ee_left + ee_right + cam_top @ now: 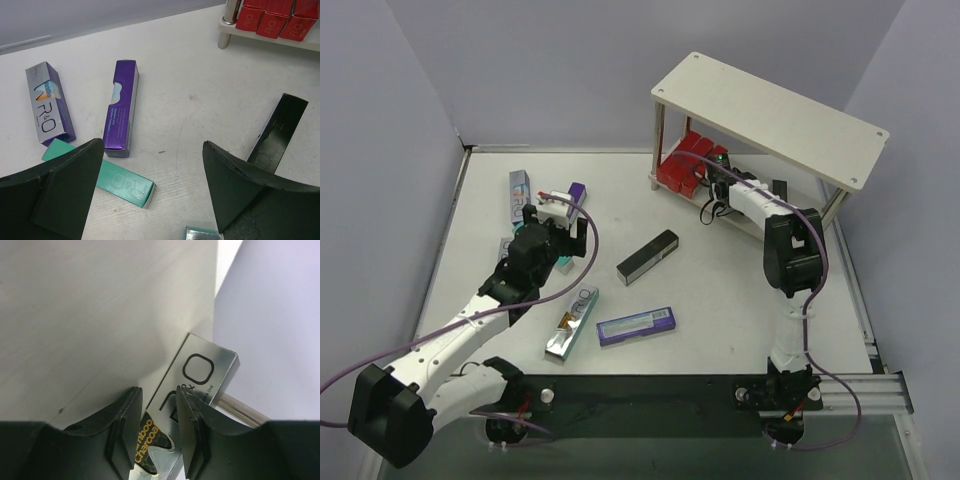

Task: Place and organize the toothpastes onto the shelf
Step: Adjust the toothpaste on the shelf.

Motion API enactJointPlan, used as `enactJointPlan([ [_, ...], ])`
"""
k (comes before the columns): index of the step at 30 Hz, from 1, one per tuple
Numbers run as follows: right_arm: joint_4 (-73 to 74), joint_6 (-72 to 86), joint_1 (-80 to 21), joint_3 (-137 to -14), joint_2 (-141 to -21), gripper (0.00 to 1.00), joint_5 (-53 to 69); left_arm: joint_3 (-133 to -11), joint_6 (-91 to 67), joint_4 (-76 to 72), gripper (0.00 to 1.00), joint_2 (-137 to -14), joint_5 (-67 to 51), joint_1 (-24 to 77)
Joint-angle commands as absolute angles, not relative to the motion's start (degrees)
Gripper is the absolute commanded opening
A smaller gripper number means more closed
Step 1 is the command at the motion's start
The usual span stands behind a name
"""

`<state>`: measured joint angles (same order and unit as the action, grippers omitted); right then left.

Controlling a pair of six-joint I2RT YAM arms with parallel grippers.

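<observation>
Shiny silver rectangular carton (200, 370) reads "O" and "boo Charcoa"; right gripper (157, 395) pinches it. Left gripper (152, 147) spread wide.

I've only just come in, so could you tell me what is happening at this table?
The right gripper is closed on a silver-faced carton, reaching under the top board of the shelf at the lower tier, where red cartons already sit. The left gripper hovers open above the table, over a purple carton and a teal carton. A black carton and others lie loose.
</observation>
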<state>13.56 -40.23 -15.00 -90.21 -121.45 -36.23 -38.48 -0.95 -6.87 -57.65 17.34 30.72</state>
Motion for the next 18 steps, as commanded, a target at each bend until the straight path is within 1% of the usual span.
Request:
enactJointPlan([
  [1,14.9,-39.2,-12.8,-90.6,-122.7,0.35,-38.7,-38.6,-0.4,-10.0,0.91,-57.2,17.2,31.2],
  [18,14.8,-36.7,-10.7,-80.3,-116.5,0.35,-39.9,-38.6,-0.5,-10.3,0.91,-57.7,16.7,31.5],
])
